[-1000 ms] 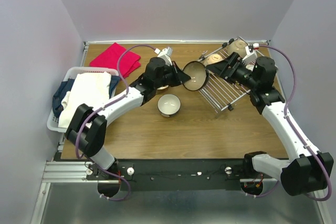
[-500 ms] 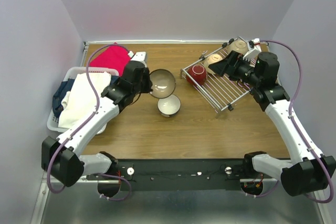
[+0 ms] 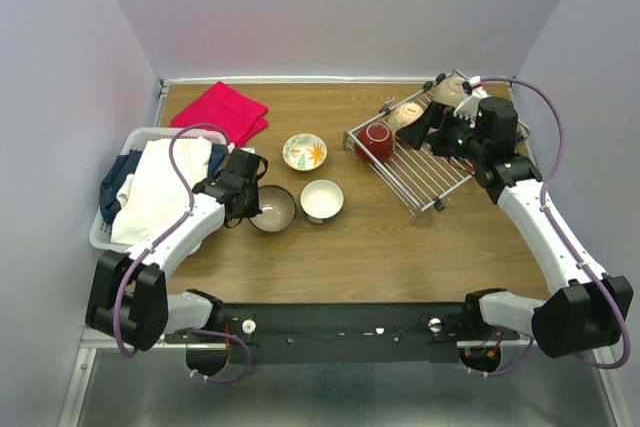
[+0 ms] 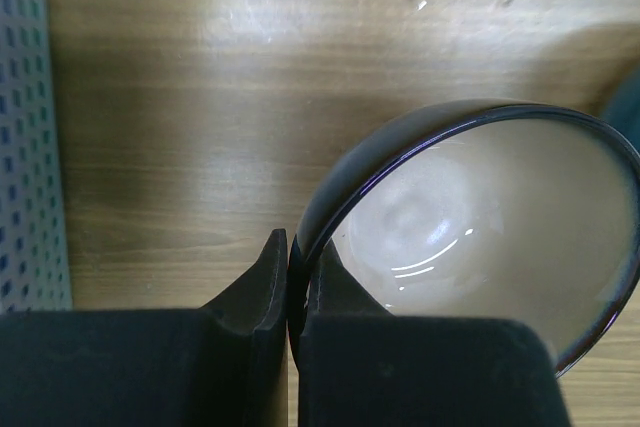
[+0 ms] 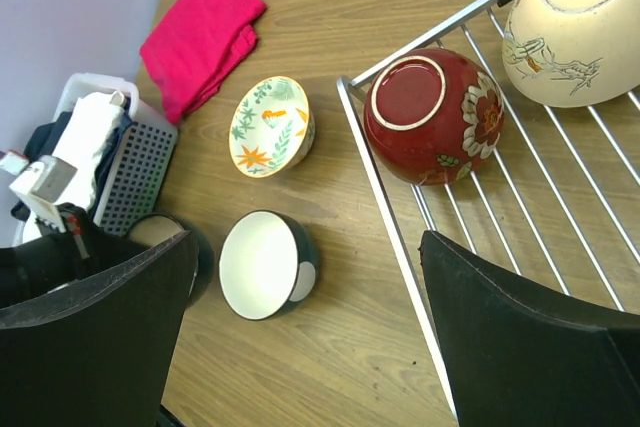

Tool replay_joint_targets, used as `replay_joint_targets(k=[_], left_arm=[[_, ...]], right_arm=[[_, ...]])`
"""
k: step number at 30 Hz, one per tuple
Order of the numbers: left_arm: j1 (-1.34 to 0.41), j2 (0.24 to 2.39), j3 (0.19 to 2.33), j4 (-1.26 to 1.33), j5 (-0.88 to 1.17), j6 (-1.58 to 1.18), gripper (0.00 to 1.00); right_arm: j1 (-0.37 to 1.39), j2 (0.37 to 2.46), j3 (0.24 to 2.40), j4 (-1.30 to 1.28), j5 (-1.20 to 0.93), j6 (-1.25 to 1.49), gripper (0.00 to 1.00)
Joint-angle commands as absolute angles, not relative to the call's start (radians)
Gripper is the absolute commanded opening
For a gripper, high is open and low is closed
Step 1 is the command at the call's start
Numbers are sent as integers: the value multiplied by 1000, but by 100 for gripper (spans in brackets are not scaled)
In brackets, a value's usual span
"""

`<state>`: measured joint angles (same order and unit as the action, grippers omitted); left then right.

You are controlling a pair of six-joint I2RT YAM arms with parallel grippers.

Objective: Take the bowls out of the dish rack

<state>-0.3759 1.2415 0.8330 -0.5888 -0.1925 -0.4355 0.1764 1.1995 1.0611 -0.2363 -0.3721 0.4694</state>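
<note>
Bright even overhead light, soft shadows, glare streaks inside dark-rimmed bowl [image 4: 440, 237], wrist-view foregrounds blurred

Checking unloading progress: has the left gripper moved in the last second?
Yes. The left gripper swung left and nearer, away from the rack, and now holds a dark bowl beside the white bowl.

I see a brown wooden table [image 3: 380, 247] boxed in by plain pale grey walls [image 3: 350, 7] behind it and on both sides. Below its near edge lies a grey metal surface [image 3: 350, 402]. Lighting is soft and even.
</note>
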Motion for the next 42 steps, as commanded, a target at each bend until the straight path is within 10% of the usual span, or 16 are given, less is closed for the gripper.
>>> replay_joint_targets(k=[1, 9, 29, 42], left_arm=[[-339, 1287, 799, -488, -146, -439, 0], [-311, 1293, 739, -443, -156, -423, 15], [-308, 1000, 710, -404, -121, -318, 95], [-310, 660, 545, -204, -118, -239, 99]], right_arm=[[176, 1224, 1071, -273, -344, 437, 100], [178, 1253, 1080, -331, -284, 379, 100], [178, 1385, 1183, -377, 96, 235, 100], [160, 1684, 1408, -486, 475, 115, 100]])
